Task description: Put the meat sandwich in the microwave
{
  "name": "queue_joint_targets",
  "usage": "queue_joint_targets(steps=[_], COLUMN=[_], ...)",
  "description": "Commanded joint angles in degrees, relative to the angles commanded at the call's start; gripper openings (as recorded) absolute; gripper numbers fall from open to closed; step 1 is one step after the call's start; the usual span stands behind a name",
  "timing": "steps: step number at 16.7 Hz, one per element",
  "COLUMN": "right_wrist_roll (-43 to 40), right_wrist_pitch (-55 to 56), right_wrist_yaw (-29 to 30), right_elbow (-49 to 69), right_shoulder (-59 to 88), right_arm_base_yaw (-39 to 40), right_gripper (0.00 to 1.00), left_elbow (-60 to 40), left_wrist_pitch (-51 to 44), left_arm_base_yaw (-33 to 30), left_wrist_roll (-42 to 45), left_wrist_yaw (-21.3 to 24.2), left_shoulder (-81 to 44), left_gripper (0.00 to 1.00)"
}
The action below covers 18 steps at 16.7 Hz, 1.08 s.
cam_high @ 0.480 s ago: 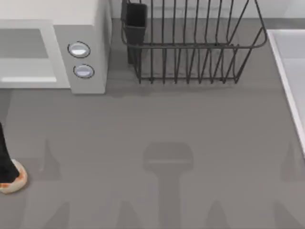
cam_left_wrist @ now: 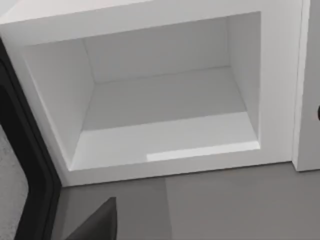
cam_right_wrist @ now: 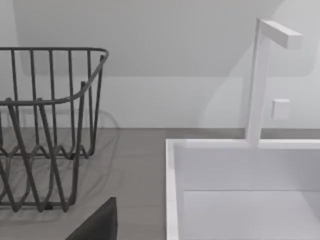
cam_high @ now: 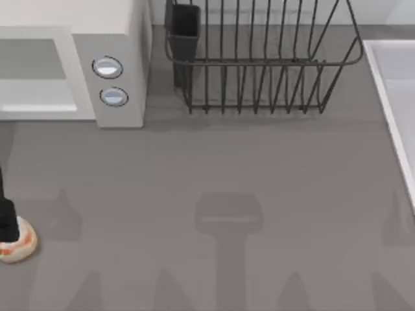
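Left claw (cam_high: 6, 220): I am holding it at the far left edge of the table, in front of the microwave, its dark body overlapping the far-left side of the meat sandwich in the top view. I cannot tell whether it is spread or pinching.
Meat sandwich (cam_high: 19, 245): it is sitting on the table at the front left, a pale round bun with an orange-red filling showing along its edge, touching or just under my left claw, well apart from the microwave opening.
Microwave (cam_high: 123, 39): it is standing at the back left of the table with its cavity (cam_left_wrist: 160, 110) lying open and facing my left wrist camera; two round silvery-blue buttons (cam_high: 107, 67) are sitting one above the other on its right-hand panel.
Microwave door (cam_left_wrist: 25, 165): its dark frame is showing beside the cavity in the left wrist view.
Wire rack (cam_high: 259, 58): it is standing at the back centre, just beside the microwave, with a dark cup-shaped holder (cam_high: 184, 26) at its left end.
Sink (cam_right_wrist: 240, 190): white basin at the table's right edge, a white faucet (cam_right_wrist: 265, 80) rising behind it.
Right claw: I cannot tell its state.
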<state>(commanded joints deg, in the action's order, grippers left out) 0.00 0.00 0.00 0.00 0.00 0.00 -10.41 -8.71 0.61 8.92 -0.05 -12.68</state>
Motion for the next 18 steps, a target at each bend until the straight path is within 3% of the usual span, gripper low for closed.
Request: queue_joint_targets(steps=[12,18], right_wrist_roll=[0.0,0.0], right_wrist_pitch=[0.0,0.0], right_wrist_yaw=[0.0,0.0], right_elbow=[0.0,0.0], right_shoulder=[0.0,0.0], right_arm_base_yaw=[0.0,0.0], right_gripper=[1.0,1.0], left_elbow=[-37.7,-46.9], left_wrist_pitch=[-35.3,-45.6], left_arm_base_yaw=[0.5,0.6], left_wrist_roll=[34.9,44.9], left_wrist_yaw=[0.5,0.1], left_shoulder=[-63.6,-79.7], left_gripper=[1.0,1.0])
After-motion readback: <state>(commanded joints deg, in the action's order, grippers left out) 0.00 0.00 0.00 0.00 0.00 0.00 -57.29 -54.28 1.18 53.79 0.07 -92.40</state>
